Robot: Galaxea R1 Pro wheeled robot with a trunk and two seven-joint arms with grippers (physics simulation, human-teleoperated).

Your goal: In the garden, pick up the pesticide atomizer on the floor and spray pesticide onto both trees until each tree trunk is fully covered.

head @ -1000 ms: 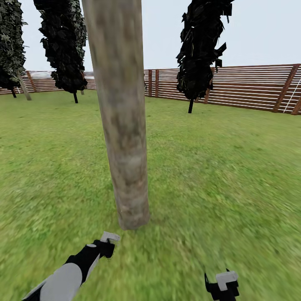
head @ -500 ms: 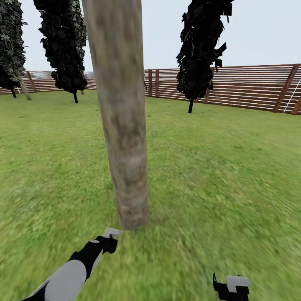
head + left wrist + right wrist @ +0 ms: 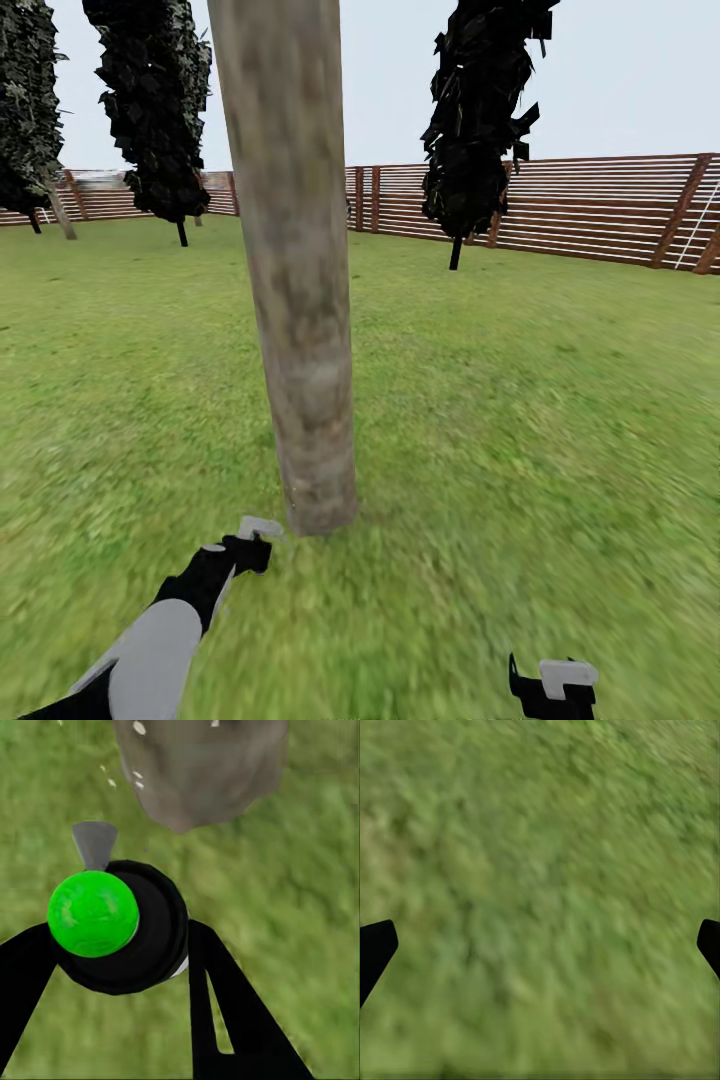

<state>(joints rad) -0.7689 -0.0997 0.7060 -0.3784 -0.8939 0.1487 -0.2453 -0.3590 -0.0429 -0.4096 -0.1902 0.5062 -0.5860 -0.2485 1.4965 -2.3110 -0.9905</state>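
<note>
Green lawn (image 3: 520, 420) ringed by a brown slatted wooden fence (image 3: 600, 205) surrounds a thick, pale grey-beige mottled tree trunk (image 3: 300, 300) standing at the middle. The black pesticide atomizer with a green round cap and grey nozzle (image 3: 112, 919) is clamped between the fingers of the left gripper (image 3: 250, 540) and held low, near the trunk's base, so that the nozzle is aimed at the bark. A few whitish specks of pesticide (image 3: 139, 776) are seen at the trunk. The right gripper (image 3: 540, 945) is held spread and empty over grass, kept aside.
</note>
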